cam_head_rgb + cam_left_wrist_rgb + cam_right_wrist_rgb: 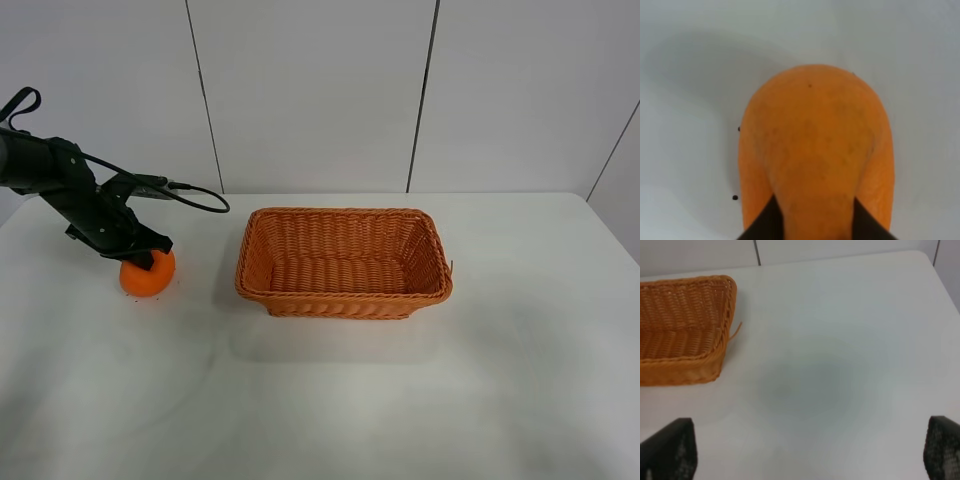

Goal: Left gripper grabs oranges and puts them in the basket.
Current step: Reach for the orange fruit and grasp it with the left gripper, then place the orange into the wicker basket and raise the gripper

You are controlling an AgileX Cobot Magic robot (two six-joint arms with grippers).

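The orange [148, 276] rests on the white table at the far left. My left gripper [141, 257] comes down on its top from the back left. In the left wrist view the orange [815, 145] fills the frame, and two black fingertips [765, 222] press against both sides of its near part, so the left gripper [815, 222] is shut on it. The empty wicker basket [340, 297] stands in the middle of the table, to the right of the orange. My right gripper [805, 455] is open and empty over bare table, right of the basket's corner [715, 365].
A black cable [195, 196] loops from the left arm toward the basket. The white table [400, 400] ends at a panelled white wall behind. Small dark specks [735, 197] lie on the table beside the orange.
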